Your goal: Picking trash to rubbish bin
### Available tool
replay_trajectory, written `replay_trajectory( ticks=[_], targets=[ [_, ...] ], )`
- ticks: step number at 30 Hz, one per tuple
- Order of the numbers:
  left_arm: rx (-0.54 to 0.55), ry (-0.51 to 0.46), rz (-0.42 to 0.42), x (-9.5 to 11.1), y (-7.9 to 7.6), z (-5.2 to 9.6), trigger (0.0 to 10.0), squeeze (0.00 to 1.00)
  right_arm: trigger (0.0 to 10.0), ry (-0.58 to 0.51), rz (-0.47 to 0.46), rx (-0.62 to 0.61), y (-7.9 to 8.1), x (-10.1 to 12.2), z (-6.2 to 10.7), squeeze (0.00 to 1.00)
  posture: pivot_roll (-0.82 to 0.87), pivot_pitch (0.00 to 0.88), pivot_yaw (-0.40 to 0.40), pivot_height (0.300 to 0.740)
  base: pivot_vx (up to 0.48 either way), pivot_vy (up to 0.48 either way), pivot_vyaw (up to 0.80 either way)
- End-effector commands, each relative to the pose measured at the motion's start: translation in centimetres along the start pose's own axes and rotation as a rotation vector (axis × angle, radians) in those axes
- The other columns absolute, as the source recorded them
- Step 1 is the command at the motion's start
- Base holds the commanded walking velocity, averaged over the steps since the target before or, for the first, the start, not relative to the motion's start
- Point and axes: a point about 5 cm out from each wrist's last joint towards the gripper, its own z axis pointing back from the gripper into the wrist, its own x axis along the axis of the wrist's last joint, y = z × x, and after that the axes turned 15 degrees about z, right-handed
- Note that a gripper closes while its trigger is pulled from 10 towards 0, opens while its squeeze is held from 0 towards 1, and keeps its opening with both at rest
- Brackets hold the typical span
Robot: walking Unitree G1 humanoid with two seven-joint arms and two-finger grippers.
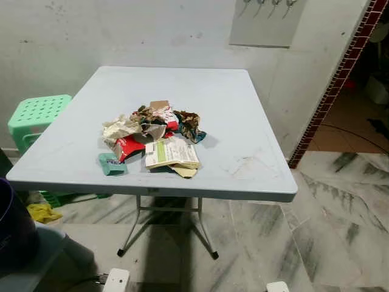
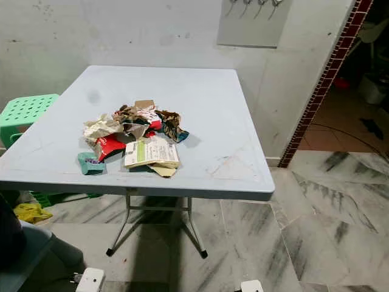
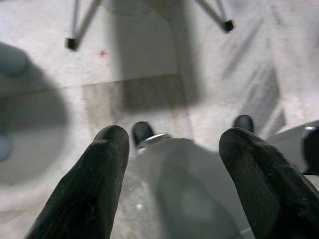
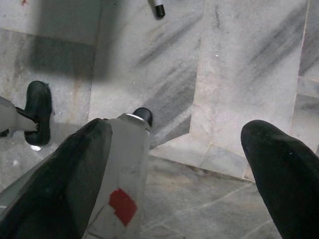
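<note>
The left gripper (image 3: 172, 184) hangs low with its fingers spread apart over the marble floor (image 3: 164, 55), and the right gripper (image 4: 177, 174) hangs the same way, apart and empty. The trash pile (image 1: 152, 143) lies up ahead on the tabletop (image 1: 243, 103), left of its centre and near the front edge, so I judge the left arm nearer. A red wrapper (image 1: 129, 147) and a pale printed carton (image 1: 171, 152) carry writing too small to read.
</note>
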Motion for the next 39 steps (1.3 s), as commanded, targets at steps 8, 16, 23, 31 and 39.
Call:
replay_trajectory(
  ticks=[8, 16, 23, 31, 39],
  targets=[
    [0.005, 0.007, 0.023, -0.3, 0.1, 0.1, 10.0, 0.0, 10.0, 0.006, -0.017, -0.004, 0.0, -0.3, 0.1, 0.0, -0.04, 0.0, -0.021, 0.74, 0.0, 0.0, 0.0],
    [0.005, 0.001, 0.029, -0.2, 0.0, 0.0, 10.0, 0.0, 10.0, -0.011, -0.025, -0.002, -0.1, -0.2, 0.1, 0.0, -0.04, 0.0, -0.022, 0.74, 0.0, 0.0, 0.0],
    [-0.087, -0.073, -0.07, 1.4, -1.4, -0.3, 10.0, 0.0, 10.0, -0.159, 0.051, 0.017, -0.5, 2.2, -0.1, 0.0, -0.04, 0.0, -0.021, 0.74, 0.0, 0.0, 0.0],
    [-0.293, -0.193, -0.278, 4.2, -2.6, 0.0, 10.0, 0.0, 10.0, -0.467, 0.211, 0.106, -1.6, 7.2, 0.5, 0.0, -0.03, 0.0, -0.018, 0.74, 0.0, 0.0, 0.0],
    [-0.585, -0.379, -0.556, 8.3, -4.3, 1.6, 10.0, 0.0, 10.0, -0.745, 0.373, 0.25, -2.7, 11.2, 2.5, 0.0, -0.02, 0.0, -0.021, 0.74, 0.0, 0.0, 0.0]
  ],
)
